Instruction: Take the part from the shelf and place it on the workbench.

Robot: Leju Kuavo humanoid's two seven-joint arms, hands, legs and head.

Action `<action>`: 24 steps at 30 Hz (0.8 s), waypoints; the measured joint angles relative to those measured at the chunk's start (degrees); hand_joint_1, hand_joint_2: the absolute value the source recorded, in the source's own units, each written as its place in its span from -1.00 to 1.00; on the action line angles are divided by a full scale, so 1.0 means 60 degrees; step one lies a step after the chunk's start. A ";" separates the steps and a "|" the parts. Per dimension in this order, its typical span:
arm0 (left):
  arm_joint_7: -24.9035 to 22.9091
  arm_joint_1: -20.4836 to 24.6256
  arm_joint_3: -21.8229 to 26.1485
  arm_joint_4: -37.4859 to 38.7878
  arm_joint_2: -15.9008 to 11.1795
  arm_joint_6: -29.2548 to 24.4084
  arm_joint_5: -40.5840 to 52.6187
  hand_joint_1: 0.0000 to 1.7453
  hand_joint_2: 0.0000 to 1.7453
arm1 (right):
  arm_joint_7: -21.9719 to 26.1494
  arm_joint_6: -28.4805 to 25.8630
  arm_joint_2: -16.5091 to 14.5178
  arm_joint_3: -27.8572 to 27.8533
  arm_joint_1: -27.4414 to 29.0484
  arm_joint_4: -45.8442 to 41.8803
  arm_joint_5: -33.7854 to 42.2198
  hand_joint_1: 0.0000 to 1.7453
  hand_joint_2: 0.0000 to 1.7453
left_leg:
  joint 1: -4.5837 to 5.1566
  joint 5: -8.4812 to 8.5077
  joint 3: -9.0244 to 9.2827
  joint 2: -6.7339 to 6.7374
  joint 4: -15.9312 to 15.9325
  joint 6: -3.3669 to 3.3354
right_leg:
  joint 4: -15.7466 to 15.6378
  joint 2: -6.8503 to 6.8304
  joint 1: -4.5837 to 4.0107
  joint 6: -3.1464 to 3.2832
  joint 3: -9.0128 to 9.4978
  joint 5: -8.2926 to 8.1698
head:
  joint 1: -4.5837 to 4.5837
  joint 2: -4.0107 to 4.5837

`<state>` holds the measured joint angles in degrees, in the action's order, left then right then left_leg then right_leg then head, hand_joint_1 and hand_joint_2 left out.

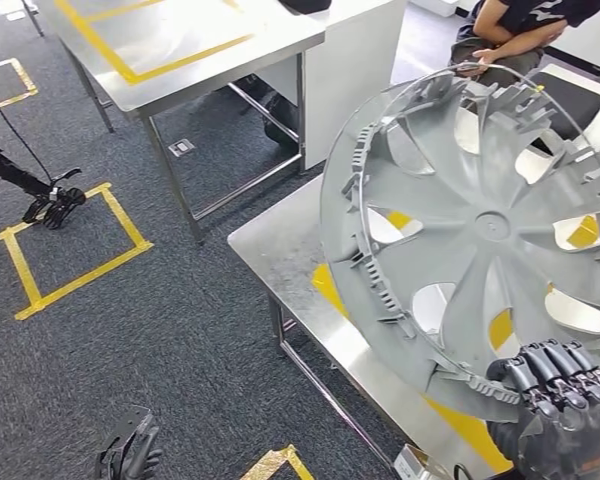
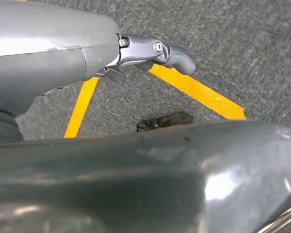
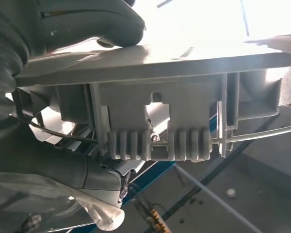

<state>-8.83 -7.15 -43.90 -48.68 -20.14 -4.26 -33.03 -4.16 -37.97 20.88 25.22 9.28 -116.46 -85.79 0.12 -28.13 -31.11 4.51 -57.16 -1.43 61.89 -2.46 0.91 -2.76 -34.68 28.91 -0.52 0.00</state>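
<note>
The part is a large grey plastic wheel cover (image 1: 478, 235) with spokes and openings, its ribbed back side facing me. My right hand (image 1: 565, 405) grips its lower rim and holds it tilted above the steel workbench (image 1: 282, 245). Up close in the right wrist view, the cover's rim clips and wire ring (image 3: 160, 143) lie between the thumb (image 3: 96, 22) and the fingers. My left hand (image 1: 129, 450) hangs low over the carpet at the lower left, holding nothing, fingers loosely extended (image 2: 155, 51).
Yellow tape marks run across the workbench under the cover. A second steel table (image 1: 169, 50) with yellow lines stands behind. A person (image 1: 508, 30) sits beyond the workbench. Yellow tape squares (image 1: 70, 250) mark the grey carpet. Another robot hand (image 1: 55, 205) reaches in at left.
</note>
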 joint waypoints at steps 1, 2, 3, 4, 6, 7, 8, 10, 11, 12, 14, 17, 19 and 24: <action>0.0000 -0.0008 -0.0029 -0.0036 -0.0037 -0.0001 0.0000 -1.00 -1.00 | -0.0005 0.0000 0.0007 -0.0009 0.0001 -0.0031 0.0000 1.00 1.00 | 0.0026 -0.0014 0.0002 0.0084 -0.0025 0.0046 | -0.0455 -0.0124 -0.0023 0.0051 0.0271 -0.0091 | -0.0006 0.0000; -0.0002 -0.0017 -0.0050 -0.0068 -0.0074 -0.0001 0.0001 -1.00 -1.00 | -0.0010 0.0000 0.0010 -0.0017 0.0007 -0.0057 0.0000 1.00 1.00 | 0.0052 -0.0019 0.0003 0.0168 -0.0046 0.0092 | -0.0650 -0.0176 -0.0048 0.0106 0.0380 -0.0099 | -0.0009 0.0000; -0.0005 -0.0024 -0.0067 -0.0099 -0.0108 -0.0004 0.0000 -1.00 -1.00 | -0.0019 0.0000 0.0011 -0.0025 0.0022 -0.0078 0.0000 1.00 1.00 | 0.0069 -0.0020 0.0003 0.0255 -0.0061 0.0133 | -0.0661 -0.0094 -0.0072 0.0166 0.0379 -0.0108 | -0.0012 0.0000; -0.0011 -0.0028 -0.0086 -0.0137 -0.0146 -0.0007 -0.0001 -1.00 -1.00 | -0.0034 0.0000 0.0013 -0.0031 0.0044 -0.0098 0.0000 1.00 1.00 | 0.0064 -0.0026 0.0010 0.0329 -0.0067 0.0174 | -0.0658 0.0013 -0.0064 0.0220 0.0346 -0.0134 | -0.0014 0.0000; -0.0024 -0.0026 -0.0182 -0.0227 -0.0233 -0.0014 -0.0005 -1.00 -1.00 | -0.0085 0.0000 0.0017 -0.0040 0.0075 -0.0136 0.0000 1.00 1.00 | 0.0018 -0.0239 -0.0059 0.0073 -0.0287 0.0277 | -0.0678 0.0188 -0.0032 0.0326 0.0316 -0.0188 | -0.0028 0.0000; -0.0033 -0.0030 -0.0276 -0.0267 -0.0284 -0.0019 -0.0012 -1.00 -1.00 | -0.0124 0.0000 0.0019 -0.0040 0.0068 -0.0154 0.0000 1.00 1.00 | -0.0011 -0.0497 -0.0206 -0.0181 -0.0657 0.0328 | -0.0692 0.0270 -0.0011 0.0381 0.0311 -0.0217 | -0.0039 0.0000; -0.0042 -0.0041 -0.0394 -0.0294 -0.0337 -0.0027 -0.0024 -1.00 -1.00 | -0.0167 0.0000 0.0020 -0.0038 0.0050 -0.0166 0.0000 1.00 1.00 | -0.0037 -0.0828 -0.0440 -0.0450 -0.1227 0.0366 | -0.0692 0.0359 -0.0004 0.0420 0.0301 -0.0236 | -0.0050 0.0000; -0.0062 -0.0080 -0.0665 -0.0319 -0.0419 -0.0082 -0.0052 -1.00 -1.00 | -0.0249 0.0000 0.0024 -0.0030 -0.0002 -0.0171 0.0000 1.00 1.00 | -0.0055 -0.1392 -0.1000 -0.0651 -0.2541 0.0394 | -0.0684 0.0582 -0.0013 0.0463 0.0285 -0.0258 | -0.0054 0.0000; -0.0067 -0.0095 -0.0798 -0.0324 -0.0451 -0.0128 -0.0053 -1.00 -1.00 | -0.0281 0.0000 0.0026 -0.0024 -0.0020 -0.0171 0.0000 1.00 1.00 | -0.0055 -0.1446 -0.1151 -0.0666 -0.2887 0.0391 | -0.0678 0.0705 -0.0020 0.0470 0.0281 -0.0264 | -0.0053 0.0000; -0.0068 -0.0104 -0.0930 -0.0335 -0.0478 -0.0188 -0.0046 -1.00 -1.00 | -0.0307 0.0000 0.0029 -0.0015 -0.0036 -0.0171 0.0000 1.00 1.00 | -0.0055 -0.1305 -0.1141 -0.0679 -0.2865 0.0375 | -0.0670 0.0833 -0.0025 0.0471 0.0281 -0.0270 | -0.0053 0.0000; -0.0041 -0.0106 -0.1195 -0.0374 -0.0555 -0.0344 -0.0051 -1.00 -1.00 | -0.0352 0.0000 0.0034 0.0015 -0.0086 -0.0171 0.0001 1.00 1.00 | -0.0060 -0.0606 -0.0645 -0.0885 -0.1766 0.0302 | -0.0654 0.1075 -0.0023 0.0462 0.0285 -0.0280 | -0.0053 0.0000; 0.0067 -0.0105 -0.1606 -0.0432 -0.0702 -0.0577 -0.0221 -1.00 -1.00 | -0.0371 0.0000 0.0047 0.0068 -0.0216 -0.0170 0.0010 1.00 1.00 | -0.0093 -0.0073 0.0018 -0.1568 -0.0232 0.0175 | -0.0620 0.1425 -0.0013 0.0352 0.0187 -0.0339 | -0.0047 0.0000; 0.0157 -0.0092 -0.1813 -0.0448 -0.0776 -0.0680 -0.0402 -1.00 -1.00 | -0.0333 0.0000 0.0064 0.0099 -0.0276 -0.0170 0.0023 1.00 1.00 | -0.0071 -0.0083 0.0036 -0.1500 -0.0111 0.0130 | -0.0648 0.1657 0.0034 0.0211 0.0079 -0.0421 | -0.0050 0.0000; 0.0384 -0.0032 -0.2175 -0.0456 -0.0818 -0.0769 -0.0829 -1.00 -1.00 | -0.0098 0.0000 0.0121 0.0217 -0.0476 -0.0153 0.0056 1.00 1.00 | -0.0090 0.0090 0.0021 -0.0830 0.0110 -0.0062 | 0.0876 0.0598 -0.0001 0.0012 -0.0781 0.0496 | 0.0025 0.0000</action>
<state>-6.52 -7.34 -56.95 -51.42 -25.05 -8.87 -38.00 -4.75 -37.97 21.61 26.52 6.43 -117.38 -85.46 -0.42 -27.59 -30.98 -0.47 -56.50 -1.81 67.15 1.12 0.90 -2.68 -39.37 31.89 -0.37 0.00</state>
